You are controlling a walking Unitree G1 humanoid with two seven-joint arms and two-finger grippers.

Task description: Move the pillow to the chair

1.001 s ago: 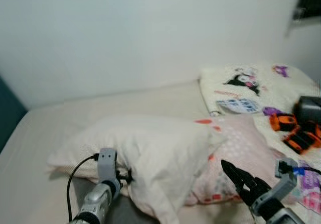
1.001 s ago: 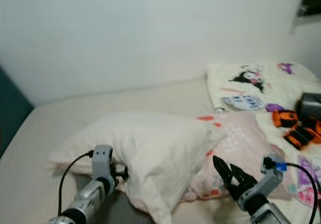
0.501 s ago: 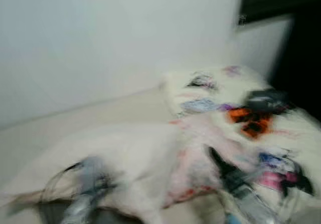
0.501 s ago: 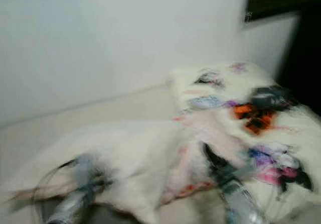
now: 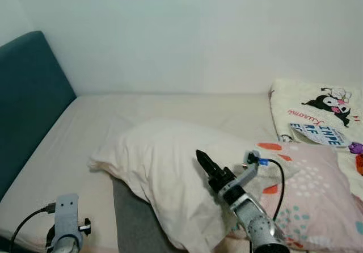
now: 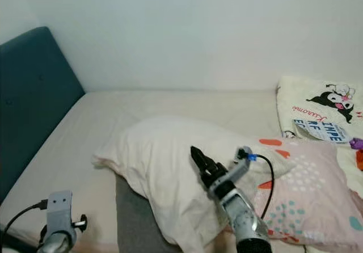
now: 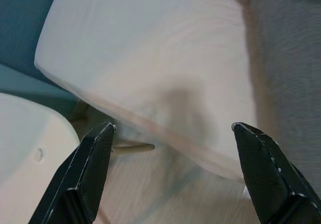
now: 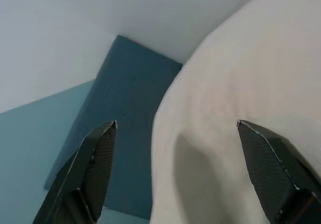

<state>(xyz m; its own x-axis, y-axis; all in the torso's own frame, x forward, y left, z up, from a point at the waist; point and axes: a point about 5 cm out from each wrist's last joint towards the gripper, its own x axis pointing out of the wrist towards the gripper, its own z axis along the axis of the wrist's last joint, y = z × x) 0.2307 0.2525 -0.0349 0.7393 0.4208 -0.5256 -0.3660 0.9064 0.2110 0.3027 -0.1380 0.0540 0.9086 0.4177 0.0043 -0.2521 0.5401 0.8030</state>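
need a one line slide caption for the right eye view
Right gripper open above the white pillow on the bed, left arm low near the bed's edge.

The pillow [image 5: 170, 168] lies on the bed [image 5: 68, 151], headboard [image 5: 28, 100] to its left.

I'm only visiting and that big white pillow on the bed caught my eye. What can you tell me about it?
The white pillow is plump, in a plain, soft cream cloth case, creased and lying flat on the bed. Its right end overlaps a pink patterned pillow. A grey patch of the bed shows under its front edge. The right gripper is over its middle, fingers open, holding nothing; whether it touches the cloth I cannot tell.
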